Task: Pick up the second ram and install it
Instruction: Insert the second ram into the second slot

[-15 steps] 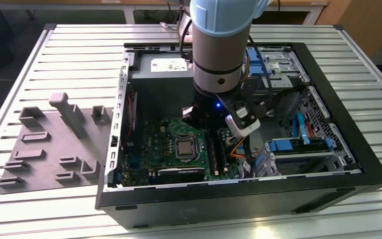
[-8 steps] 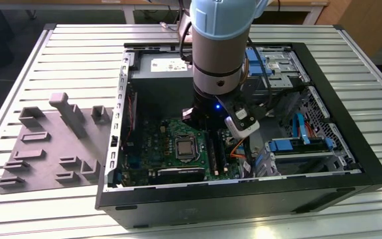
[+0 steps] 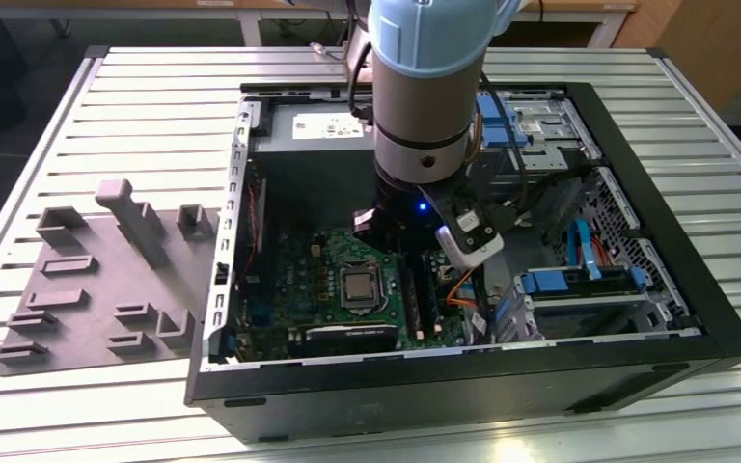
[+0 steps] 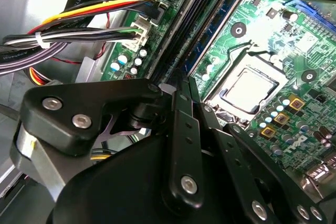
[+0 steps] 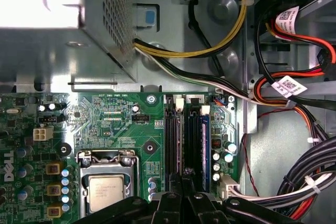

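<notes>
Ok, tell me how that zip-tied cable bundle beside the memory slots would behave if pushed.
The cable bundle probably flexes and springs back rather than sliding: it is loose wires hanging in curves. The white zip tie likely makes them move together. They end in a white connector on the green motherboard, so a hard push might strain that plug.

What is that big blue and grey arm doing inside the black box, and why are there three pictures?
That is a robot arm reaching into an open computer case on a slatted table. One picture comes from a camera standing off to the side. The other two come from cameras riding near the arm's wrist, looking down past its black tool. Below it lies the green circuit board with a square silver chip and long memory slots. A blue-black memory stick sits by those slots. A grey holder tray lies beside the case.
</notes>
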Controlling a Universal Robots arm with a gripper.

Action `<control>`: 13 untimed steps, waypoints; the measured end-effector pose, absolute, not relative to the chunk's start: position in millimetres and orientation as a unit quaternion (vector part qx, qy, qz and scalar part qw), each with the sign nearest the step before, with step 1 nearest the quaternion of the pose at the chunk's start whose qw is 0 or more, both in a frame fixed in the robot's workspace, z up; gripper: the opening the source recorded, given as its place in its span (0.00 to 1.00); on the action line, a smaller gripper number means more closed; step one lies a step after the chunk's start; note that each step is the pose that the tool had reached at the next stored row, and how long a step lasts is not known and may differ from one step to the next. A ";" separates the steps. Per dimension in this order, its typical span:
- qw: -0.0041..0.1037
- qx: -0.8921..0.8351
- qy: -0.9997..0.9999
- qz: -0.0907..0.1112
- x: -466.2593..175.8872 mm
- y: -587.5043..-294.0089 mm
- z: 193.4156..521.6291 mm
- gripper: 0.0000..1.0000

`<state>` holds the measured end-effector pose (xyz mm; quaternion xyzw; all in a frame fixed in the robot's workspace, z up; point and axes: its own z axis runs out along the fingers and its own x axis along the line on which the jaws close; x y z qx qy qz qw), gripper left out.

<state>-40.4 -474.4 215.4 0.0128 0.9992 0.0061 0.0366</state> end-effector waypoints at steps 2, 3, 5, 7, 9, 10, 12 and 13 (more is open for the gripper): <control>0.037 0.013 0.999 0.006 -40.4 -474.4 215.1 0.13; 0.037 0.013 0.999 0.006 -40.4 -474.4 215.1 0.19; 0.037 0.013 0.999 0.006 -40.4 -474.4 215.2 0.19; 0.037 0.013 0.999 0.006 -40.4 -474.4 215.2 0.19; 0.037 0.013 0.999 0.006 -40.4 -474.4 216.6 0.19; 0.037 0.013 0.999 0.006 -40.4 -474.4 217.9 0.19; 0.037 0.013 0.999 0.006 -40.4 -474.4 221.3 0.19; 0.037 0.013 0.999 0.006 -40.4 -474.4 223.4 0.19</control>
